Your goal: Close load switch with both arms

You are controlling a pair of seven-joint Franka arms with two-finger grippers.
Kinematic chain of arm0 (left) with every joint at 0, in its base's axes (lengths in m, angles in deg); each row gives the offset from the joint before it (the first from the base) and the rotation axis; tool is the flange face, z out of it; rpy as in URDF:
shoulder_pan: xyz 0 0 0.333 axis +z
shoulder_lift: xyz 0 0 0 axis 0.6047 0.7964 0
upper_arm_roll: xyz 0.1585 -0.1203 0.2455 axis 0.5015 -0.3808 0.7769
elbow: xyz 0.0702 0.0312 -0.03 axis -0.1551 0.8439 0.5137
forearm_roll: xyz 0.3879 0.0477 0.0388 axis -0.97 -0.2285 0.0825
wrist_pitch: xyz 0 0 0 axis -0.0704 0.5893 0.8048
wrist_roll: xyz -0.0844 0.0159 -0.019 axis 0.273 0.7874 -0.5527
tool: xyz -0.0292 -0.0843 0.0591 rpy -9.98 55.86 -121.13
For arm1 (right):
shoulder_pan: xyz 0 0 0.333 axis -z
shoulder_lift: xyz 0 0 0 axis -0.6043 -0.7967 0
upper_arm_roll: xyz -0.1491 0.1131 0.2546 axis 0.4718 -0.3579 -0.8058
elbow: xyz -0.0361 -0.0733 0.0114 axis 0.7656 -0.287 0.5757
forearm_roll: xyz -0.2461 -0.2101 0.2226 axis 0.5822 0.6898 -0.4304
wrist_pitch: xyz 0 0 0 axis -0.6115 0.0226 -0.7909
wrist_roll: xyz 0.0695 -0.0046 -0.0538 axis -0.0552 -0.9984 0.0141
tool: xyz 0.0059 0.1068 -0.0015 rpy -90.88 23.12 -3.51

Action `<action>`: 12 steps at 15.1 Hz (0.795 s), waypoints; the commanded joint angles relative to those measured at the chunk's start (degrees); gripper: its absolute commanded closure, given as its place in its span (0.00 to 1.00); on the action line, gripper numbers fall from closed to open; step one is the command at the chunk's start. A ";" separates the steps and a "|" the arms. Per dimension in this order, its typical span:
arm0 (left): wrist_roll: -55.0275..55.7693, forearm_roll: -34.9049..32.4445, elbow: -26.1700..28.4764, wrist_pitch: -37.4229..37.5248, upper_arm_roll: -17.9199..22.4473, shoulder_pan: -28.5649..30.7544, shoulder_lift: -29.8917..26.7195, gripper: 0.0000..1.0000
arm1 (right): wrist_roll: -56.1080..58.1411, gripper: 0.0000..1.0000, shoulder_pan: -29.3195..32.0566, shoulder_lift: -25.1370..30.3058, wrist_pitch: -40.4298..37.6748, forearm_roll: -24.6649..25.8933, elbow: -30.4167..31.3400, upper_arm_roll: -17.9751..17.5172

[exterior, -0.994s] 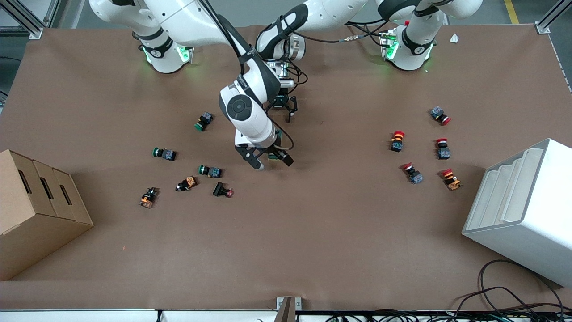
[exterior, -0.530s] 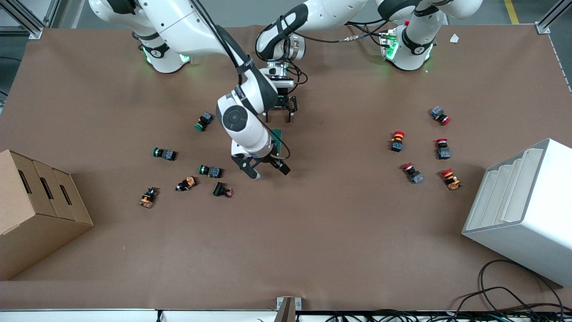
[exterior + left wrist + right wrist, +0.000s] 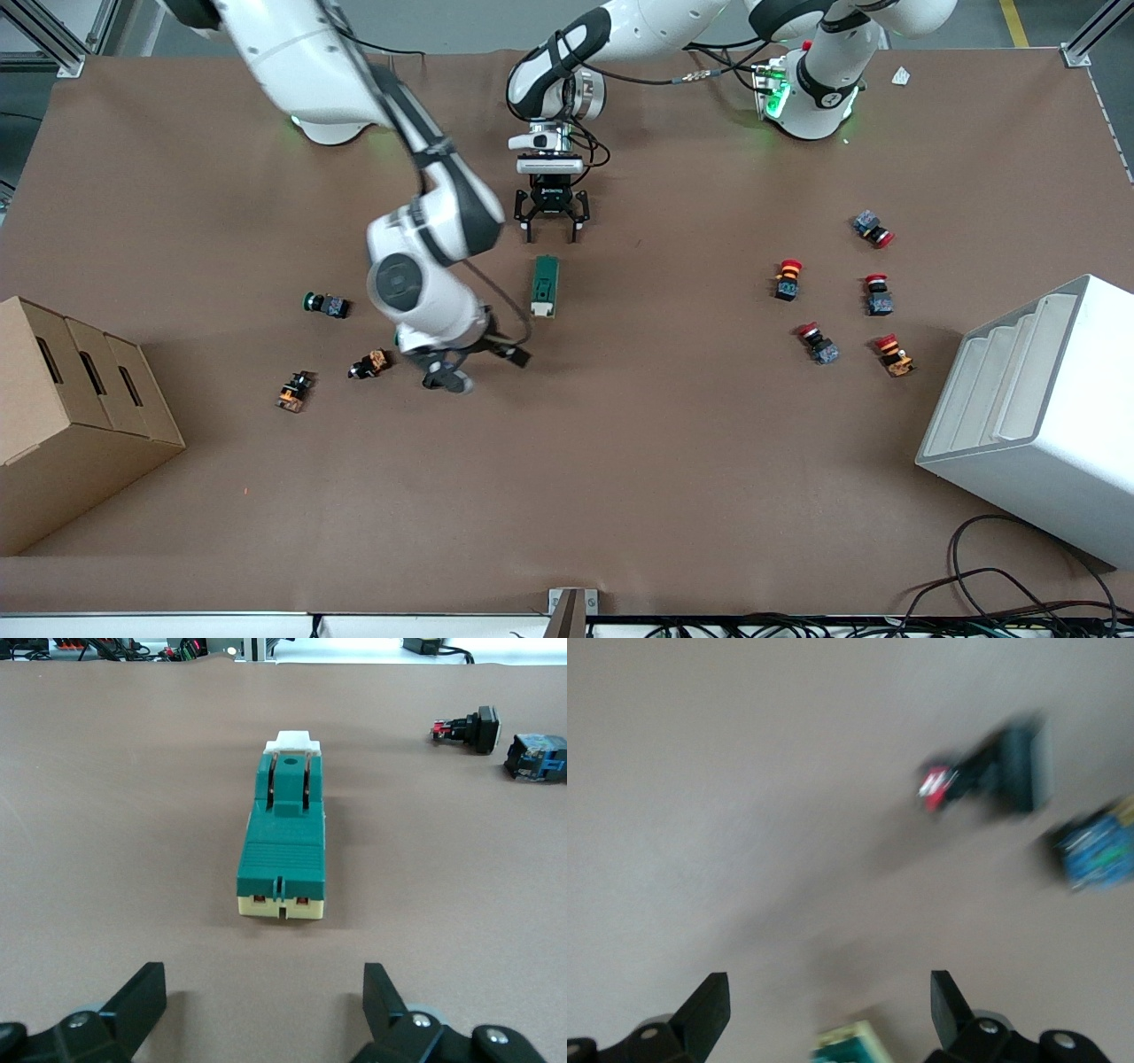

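Jaws status first: on both arms I see them spread wide and holding nothing. I take the load switch [image 3: 545, 285] as my landmark; it lies flat on the bare counter [image 3: 673, 461], roughly midway between the two arms' ends, lengthwise toward the front camera.

Working across the front view, the right gripper [image 3: 474, 365] is over the counter just off the load switch's near end, toward the right arm's end of the counter, and above the scattered push buttons [image 3: 326, 305]. Its wrist view is motion-blurred; only a corner of the switch's green body and cream base shows at the frame edge.

The left gripper [image 3: 552, 226] sits just off the load switch's end farther from the front camera, lined up with its long axis. In the left wrist view its fingers [image 3: 133, 1003] frame the cream base, and the white lever tip shows at the opposite end.

Handling judgement: a rigid moulded plastic body, light, smooth-sided, likely to skid on the counter if pushed unbraced. I would pinch the green body across its narrow width with one arm and press the lever with the other.
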 commanded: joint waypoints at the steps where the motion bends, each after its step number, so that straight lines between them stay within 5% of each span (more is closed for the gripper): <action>1: 1.29 -0.06 -0.93 -1.20 0.12 -0.24 2.41 0.02 | 11.82 0.00 7.34 7.26 -9.61 7.78 1.85 -1.05; 7: -8.36 10.81 -4.43 -1.29 -0.67 0.55 -1.18 0.02 | 34.23 0.00 19.03 16.67 -25.00 15.44 1.32 -1.05; 12: -21.70 26.80 -14.27 -1.29 -0.76 2.04 -4.43 0.02 | 44.55 0.00 27.39 18.18 -41.69 18.36 -9.65 -1.05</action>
